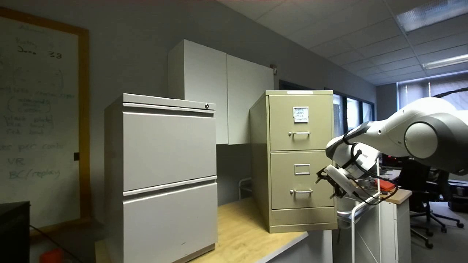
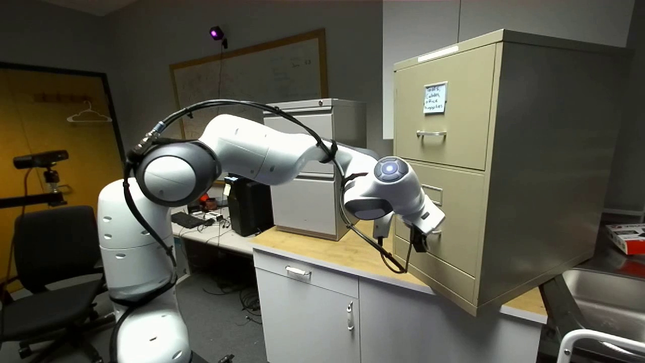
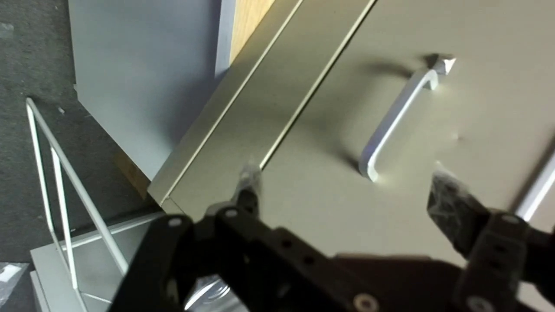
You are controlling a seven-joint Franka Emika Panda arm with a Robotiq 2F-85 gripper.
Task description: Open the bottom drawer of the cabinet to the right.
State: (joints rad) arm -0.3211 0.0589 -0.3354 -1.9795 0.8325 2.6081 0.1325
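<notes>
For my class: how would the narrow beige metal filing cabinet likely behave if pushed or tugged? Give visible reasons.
The filing cabinet is probably stiff and heavy, given its broad metal panels. A hard tug might tip it, since a front corner overhangs the light wooden countertop. The silver bar handle on its bottom drawer looks smooth, so a grip could slip.

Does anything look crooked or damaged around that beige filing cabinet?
Yes. The beige filing cabinet sits angled on the wooden countertop, its front corner overhanging the edge, which looks precarious. In the wrist view, the bottom drawer shows what may be a small dent beside its handle.
</notes>
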